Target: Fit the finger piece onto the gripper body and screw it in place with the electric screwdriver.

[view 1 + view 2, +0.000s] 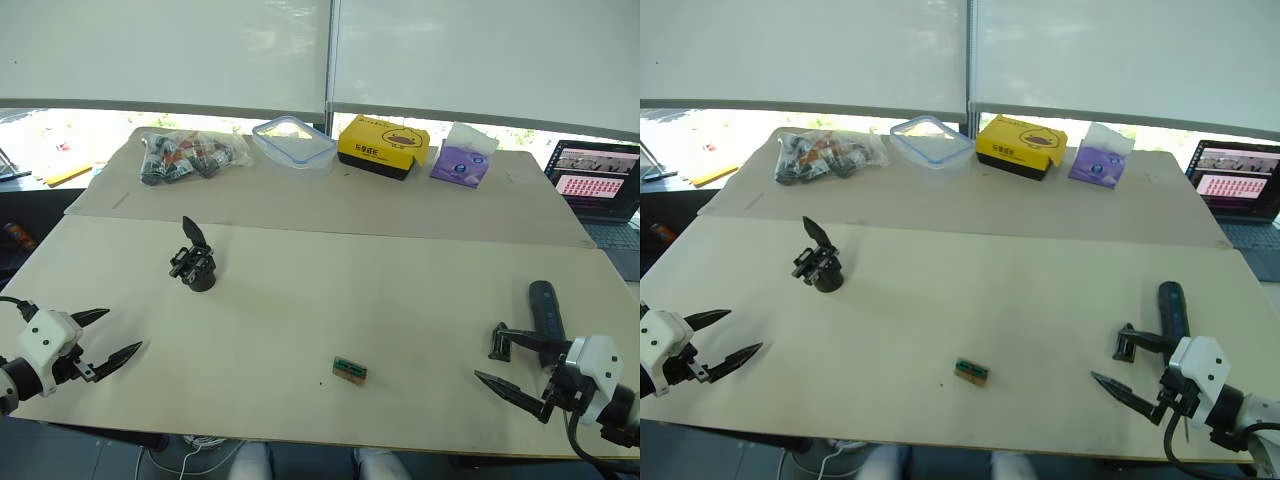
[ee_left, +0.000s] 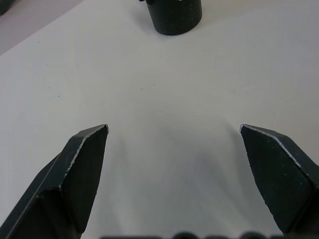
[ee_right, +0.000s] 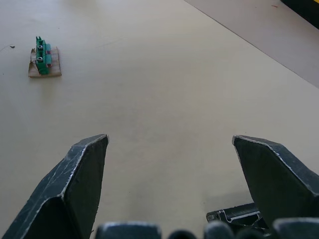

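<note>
The gripper body point(image 1: 197, 270) is a chunky black block on the left half of the table, and its round base appears in the left wrist view point(image 2: 174, 17). The finger piece point(image 1: 194, 232), a pointed black blade, rises from its top; I cannot tell whether it is fixed there. At the right the electric screwdriver point(image 1: 545, 308) lies flat on the table. My right gripper point(image 1: 488, 356) is open just in front of it, holding nothing. My left gripper point(image 1: 121, 331) is open near the table's front left edge, well short of the gripper body.
A small green-and-brown block point(image 1: 349, 369) lies at front centre. Along the back stand a bag of parts point(image 1: 190, 155), a clear container point(image 1: 293, 142), a yellow box point(image 1: 383, 145) and a purple tissue pack point(image 1: 462, 160). A laptop point(image 1: 600, 185) sits at far right.
</note>
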Robot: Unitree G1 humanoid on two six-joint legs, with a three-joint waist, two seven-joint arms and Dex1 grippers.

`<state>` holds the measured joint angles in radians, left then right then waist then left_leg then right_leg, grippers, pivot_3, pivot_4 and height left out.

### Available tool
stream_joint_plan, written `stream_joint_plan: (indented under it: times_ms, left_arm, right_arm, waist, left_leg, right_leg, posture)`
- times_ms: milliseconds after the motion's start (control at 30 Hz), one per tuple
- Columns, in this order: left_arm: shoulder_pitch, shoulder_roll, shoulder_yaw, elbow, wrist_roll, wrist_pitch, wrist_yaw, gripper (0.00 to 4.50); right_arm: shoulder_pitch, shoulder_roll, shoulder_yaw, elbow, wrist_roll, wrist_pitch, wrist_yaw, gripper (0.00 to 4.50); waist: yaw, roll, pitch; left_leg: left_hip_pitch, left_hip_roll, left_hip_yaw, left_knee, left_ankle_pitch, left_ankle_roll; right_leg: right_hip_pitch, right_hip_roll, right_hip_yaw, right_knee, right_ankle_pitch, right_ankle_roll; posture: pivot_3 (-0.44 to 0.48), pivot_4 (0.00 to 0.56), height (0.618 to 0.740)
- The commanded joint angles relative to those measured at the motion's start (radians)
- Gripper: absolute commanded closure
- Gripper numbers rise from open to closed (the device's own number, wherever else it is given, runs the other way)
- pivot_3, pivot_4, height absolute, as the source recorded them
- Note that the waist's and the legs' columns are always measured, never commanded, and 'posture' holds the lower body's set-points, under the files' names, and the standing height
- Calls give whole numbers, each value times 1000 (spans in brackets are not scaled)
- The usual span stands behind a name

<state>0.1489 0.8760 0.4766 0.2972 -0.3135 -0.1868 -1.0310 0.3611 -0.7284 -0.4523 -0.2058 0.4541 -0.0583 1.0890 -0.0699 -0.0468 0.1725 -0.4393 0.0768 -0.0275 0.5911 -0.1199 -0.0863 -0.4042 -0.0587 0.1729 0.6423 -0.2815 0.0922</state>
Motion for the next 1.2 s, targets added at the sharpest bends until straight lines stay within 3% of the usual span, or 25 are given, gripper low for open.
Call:
stream_joint_plan:
  times_ms: [33, 133, 400, 533, 700, 800, 1000, 1200]
  left_arm:
    - [43, -35, 74, -109, -84, 51, 39, 0]
    - [130, -134, 160, -264, -212, 161, 103, 0]
    - [264, -351, 207, -384, -260, 263, 298, 0]
    - [280, -428, 216, -384, -257, 234, 350, 0]
    - [225, -417, 179, -376, -244, 254, 364, 0]
    - [125, -383, 128, -371, -220, 271, 376, 0]
    - [-24, -324, -8, -343, -130, 350, 416, 0]
    - [-151, -332, -130, -278, -74, 425, 449, 0]
  right_arm:
    - [-41, 2, 21, -34, 37, 55, -29, 101]
    - [-110, 43, 93, -104, 97, 138, -73, 101]
    - [-157, 190, 173, -203, 138, 29, -54, 101]
    - [-165, 222, 203, -195, 101, -27, -60, 101]
    - [-173, 209, 231, -161, 76, -61, -34, 101]
    - [-202, 205, 245, -160, 80, -43, -46, 101]
    - [-225, 215, 286, -167, 62, -38, -74, 101]
    - [-227, 225, 295, -128, 55, -71, -71, 101]
  waist:
    - [-2, 0, 0]
    - [-17, -1, 0]
    - [-16, -1, -2]
    - [-13, -7, -5]
    - [-9, -10, -7]
    - [0, -10, -7]
    - [0, -10, -8]
    - [0, -10, -8]
  left_leg:
    - [0, 0, 0, 0, 0, 0]
    - [0, 1, 2, 0, 0, 0]
    - [0, 1, 0, 2, 0, 0]
    - [0, 1, 0, 2, 0, 0]
    - [0, 1, 0, 2, 0, 0]
    - [0, 1, 0, 2, 0, 0]
    - [0, 1, 0, 1, 0, 0]
    - [0, 1, 0, 0, 0, 1]
  right_leg:
    - [0, 0, 0, 0, 0, 0]
    - [4, -1, 0, 1, 0, 0]
    - [0, 0, -1, 2, 0, 0]
    - [0, 0, -2, 1, 0, 0]
    - [0, 0, -2, 1, 0, 0]
    - [0, 0, -2, 1, 0, 0]
    - [1, 0, -2, 1, 1, -1]
    - [2, 1, -2, 4, 1, 0]
  posture:
    - [0, 150, 740]
    - [0, 150, 740]
    - [0, 150, 740]
    - [0, 150, 740]
    - [0, 150, 740]
    - [0, 150, 740]
    - [0, 150, 740]
    - [0, 150, 740]
